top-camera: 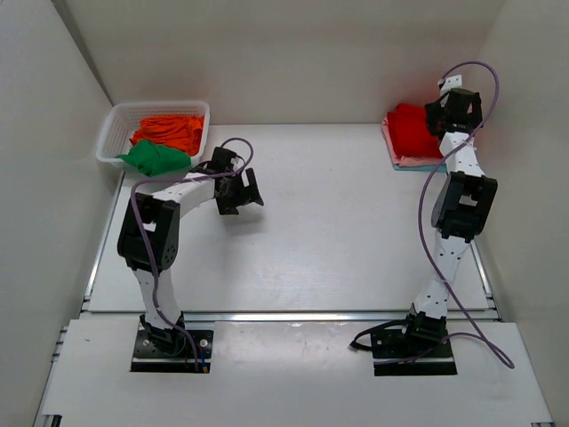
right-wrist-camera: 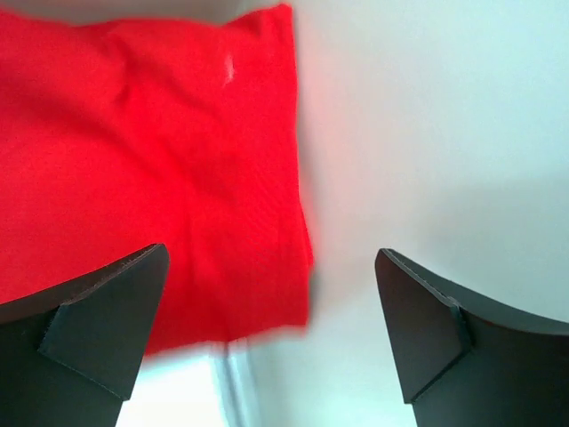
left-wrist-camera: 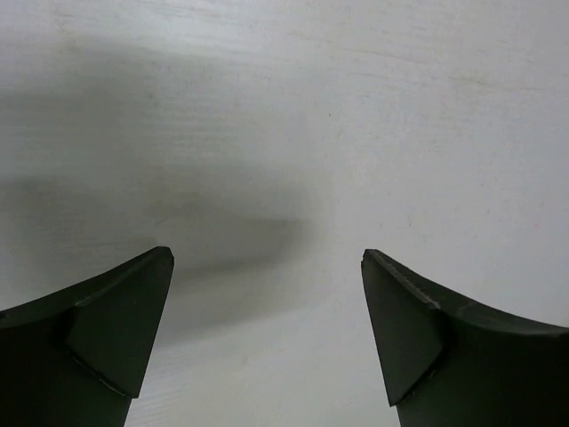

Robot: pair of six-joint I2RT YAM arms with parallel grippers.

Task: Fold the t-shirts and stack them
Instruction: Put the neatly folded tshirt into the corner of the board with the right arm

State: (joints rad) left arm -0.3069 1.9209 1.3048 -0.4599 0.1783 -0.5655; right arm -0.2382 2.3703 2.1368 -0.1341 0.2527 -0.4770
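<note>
The folded bright red t-shirt sits on top of a small stack at the far right corner of the counter. Beneath it I can see the edge of a salmon pink t-shirt, and a thin strip of a light blue t-shirt shows along the near edge of the stack. In the right wrist view the red cloth fills the left and upper part of the picture, lightly wrinkled, with its right edge running down the middle.

At the far left corner, an orange t-shirt lies bunched in a white lattice basket. A crumpled green t-shirt lies over the basket's near side, partly over the rim.

My right pincer hangs above the right side of the stack. Its jaws are spread wide and grasp nothing. From the wrist, one finger sits over the red cloth and the other over pale surface beside it. The second finger is clear of the cloth, but I cannot tell whether the first touches it.

My left pincer is just beside the basket, on its right, over bare counter and apart from the green shirt. Its wrist view shows both dark fingers parted wide, with only white counter and a soft shadow between them.
</note>
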